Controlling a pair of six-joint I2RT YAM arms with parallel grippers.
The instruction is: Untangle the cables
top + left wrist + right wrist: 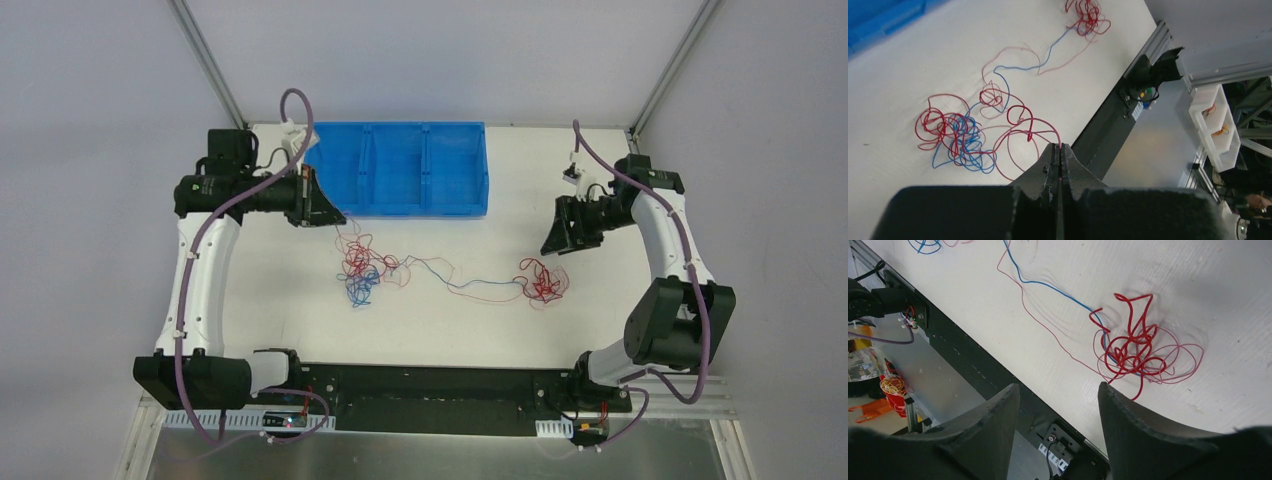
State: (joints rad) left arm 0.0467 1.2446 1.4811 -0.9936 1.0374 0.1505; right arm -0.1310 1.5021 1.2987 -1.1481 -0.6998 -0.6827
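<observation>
Two clumps of cables (360, 272) on table (470, 340): red-blue knot near centre, toward 9 o'clock; smaller red knot toward 3 o'clock; blue and pale red strands bridge them. Progress judged early to midway: bundle lies spread into two knots, both tight, no cable fully separate. Left gripper (1058, 147) closed, pinching one red strand rising from red-blue knot. Right gripper (1058, 390) fingers spread, holding nothing, above red knot. Bin (420, 205) at 12 o'clock: three compartments, no cable visible inside.

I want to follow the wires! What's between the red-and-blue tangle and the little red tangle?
In the top view, a thin blue strand and a faint red strand run between them.
</observation>
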